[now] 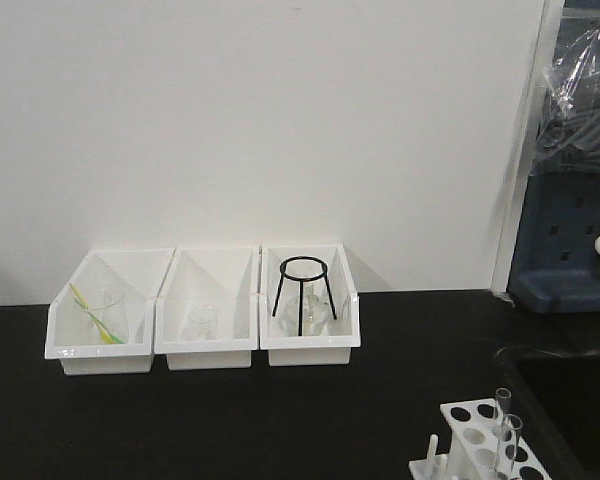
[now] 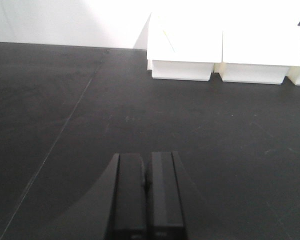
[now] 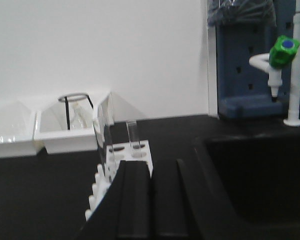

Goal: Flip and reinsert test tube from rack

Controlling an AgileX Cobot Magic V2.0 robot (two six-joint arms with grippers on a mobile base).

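The white rack (image 1: pixel 477 425) stands at the table's front right, with a row of pegs (image 1: pixel 430 457) on its left side. Two clear test tubes (image 1: pixel 503 410) stand upright in it. In the right wrist view the rack (image 3: pixel 140 150) lies just ahead and left of my right gripper (image 3: pixel 152 162), which is shut and empty behind it. A taller tube (image 3: pixel 102 135) and a shorter tube (image 3: pixel 132 132) rise from the holes. My left gripper (image 2: pixel 147 157) is shut and empty over bare black table, far from the rack.
Three white bins (image 1: pixel 205 345) stand along the back wall; the right one holds a black wire tripod (image 1: pixel 303 295) and glassware. A black sink (image 3: pixel 255 180) is right of the rack, with a green-knobbed faucet (image 3: pixel 282 50) behind it.
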